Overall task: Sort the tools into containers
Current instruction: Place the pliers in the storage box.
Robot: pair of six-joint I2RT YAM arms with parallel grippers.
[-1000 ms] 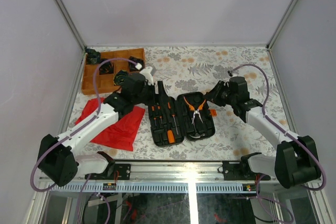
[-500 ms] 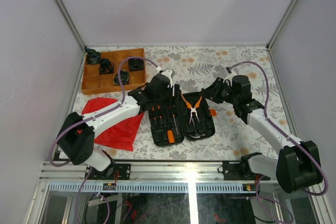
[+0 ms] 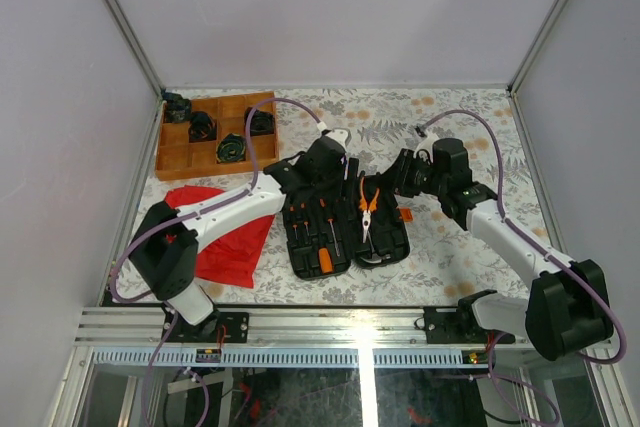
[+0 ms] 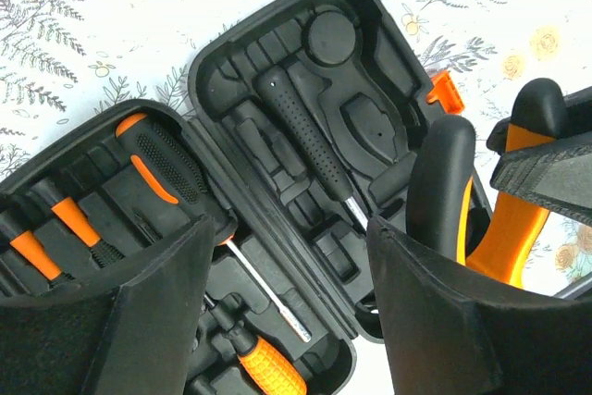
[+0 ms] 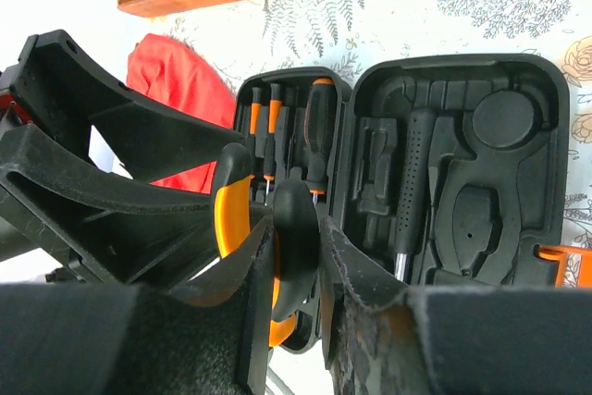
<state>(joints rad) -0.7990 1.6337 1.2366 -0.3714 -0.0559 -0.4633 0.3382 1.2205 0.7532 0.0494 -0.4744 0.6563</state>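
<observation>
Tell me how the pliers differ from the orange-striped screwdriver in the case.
The pliers are gripped between the right fingers; the orange-striped screwdriver lies in the case. The pliers have two curved handles, the screwdriver one straight one. Both are orange and black.

the case (image 3: 388, 244) is black, pliers (image 3: 366, 203) orange-handled, cloth (image 3: 236, 243) red, tablecloth (image 3: 450, 117) floral.

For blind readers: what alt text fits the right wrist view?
The right gripper pinches the orange-handled pliers over the open tool case; screwdrivers sit in its left half, a black-handled hammer in its right.
</observation>
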